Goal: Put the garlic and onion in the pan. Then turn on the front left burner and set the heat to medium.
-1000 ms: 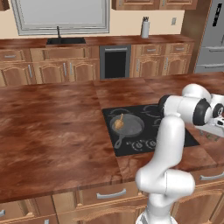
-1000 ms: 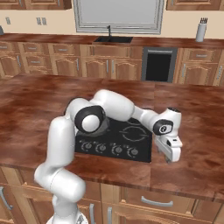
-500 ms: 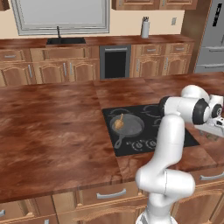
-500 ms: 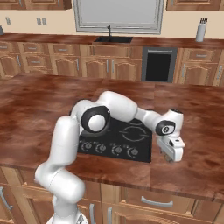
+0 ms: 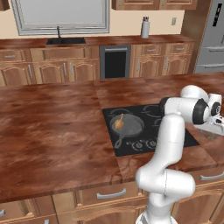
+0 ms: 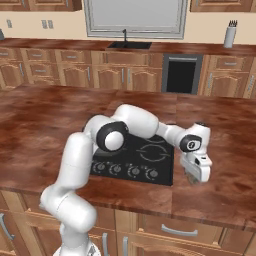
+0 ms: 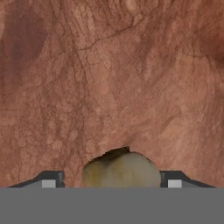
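Countertop (image 7: 109,78), jaws lower, nearer garlic (image 7: 122,171)

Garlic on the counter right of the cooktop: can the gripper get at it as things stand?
Probably yes: the garlic lies between the gripper fingertips on bare counter, nothing in between.

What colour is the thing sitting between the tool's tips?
Pale cream with a tan side, the garlic; clearest in the hand view.
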